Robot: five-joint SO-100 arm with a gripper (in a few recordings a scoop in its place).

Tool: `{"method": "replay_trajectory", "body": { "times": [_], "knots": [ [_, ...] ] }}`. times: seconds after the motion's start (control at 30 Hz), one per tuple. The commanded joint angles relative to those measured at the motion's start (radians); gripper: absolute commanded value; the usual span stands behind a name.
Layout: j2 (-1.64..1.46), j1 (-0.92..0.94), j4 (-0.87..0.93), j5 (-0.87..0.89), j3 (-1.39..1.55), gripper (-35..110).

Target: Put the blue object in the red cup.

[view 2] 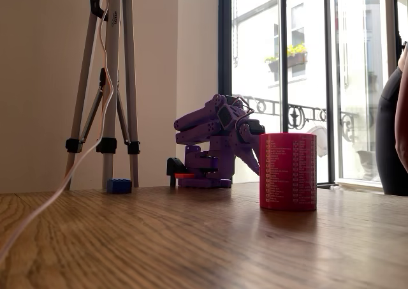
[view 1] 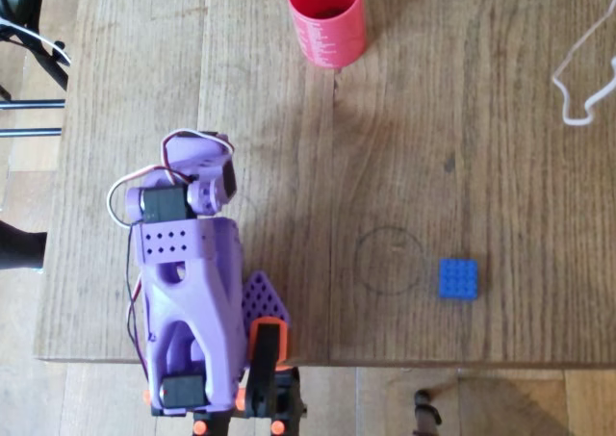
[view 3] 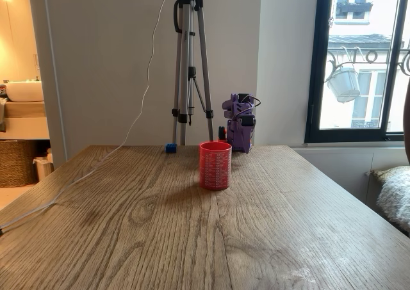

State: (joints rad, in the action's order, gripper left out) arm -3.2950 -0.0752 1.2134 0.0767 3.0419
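Observation:
The blue object (view 1: pixel 458 279) is a small studded square brick lying flat on the wooden table, near the front edge in the overhead view; both fixed views show it by the tripod foot (view 2: pixel 119 185) (view 3: pixel 171 148). The red cup (view 1: pixel 325 17) stands upright and open at the far side of the table (view 2: pixel 288 171) (view 3: pixel 215 165). My purple arm is folded over its base. Its gripper (view 1: pixel 262 296) hangs low over the table, well left of the brick, and looks shut with nothing in it (view 2: pixel 176 170).
A white cable (view 1: pixel 582 70) loops on the table at the upper right of the overhead view. A thin drawn circle (view 1: pixel 390 260) lies just left of the brick. A tripod (view 3: pixel 190 66) stands behind the table. A person (view 2: pixel 392 136) is at the right edge.

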Motion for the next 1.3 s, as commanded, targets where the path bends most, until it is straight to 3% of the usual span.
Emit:
{"method": "replay_trajectory", "body": {
  "times": [0.0, 1.27],
  "knots": [
    [-0.006, 0.005, -0.015, 0.005, -0.009, 1],
    [-0.006, -0.023, -0.038, 0.005, -0.005, 1]
  ]
}}
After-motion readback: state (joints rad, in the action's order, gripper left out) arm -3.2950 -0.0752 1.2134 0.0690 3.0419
